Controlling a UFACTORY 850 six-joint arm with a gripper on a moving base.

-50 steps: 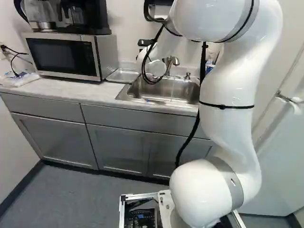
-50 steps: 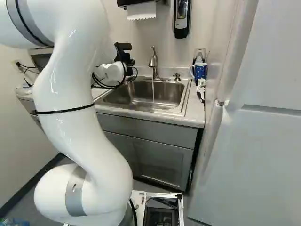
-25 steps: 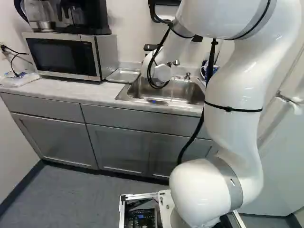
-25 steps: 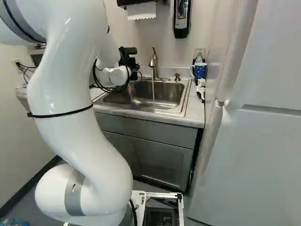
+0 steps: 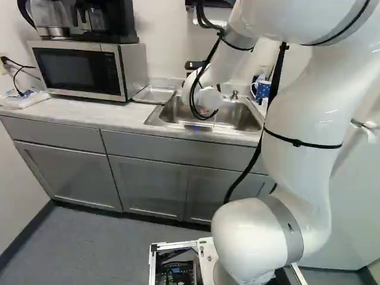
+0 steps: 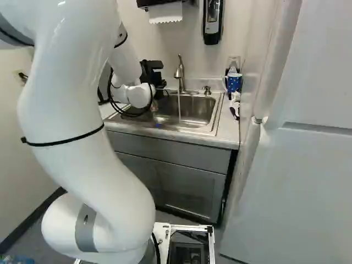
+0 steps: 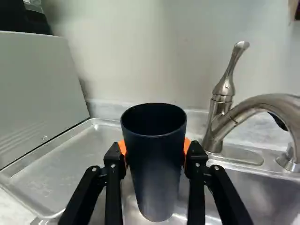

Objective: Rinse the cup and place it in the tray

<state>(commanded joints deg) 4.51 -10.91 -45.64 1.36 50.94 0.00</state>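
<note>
Only the right base view shows the black wall-mounted dispenser (image 6: 213, 22).
Black two-fingered gripper (image 6: 153, 75) grasps the tall dark cylindrical cup (image 7: 154, 159); shallow metal tray (image 7: 63, 161), ten o'clock.

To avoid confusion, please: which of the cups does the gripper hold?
The plain dark cup, between the orange pads. The blue spotted mug stands beside the sink.
</note>
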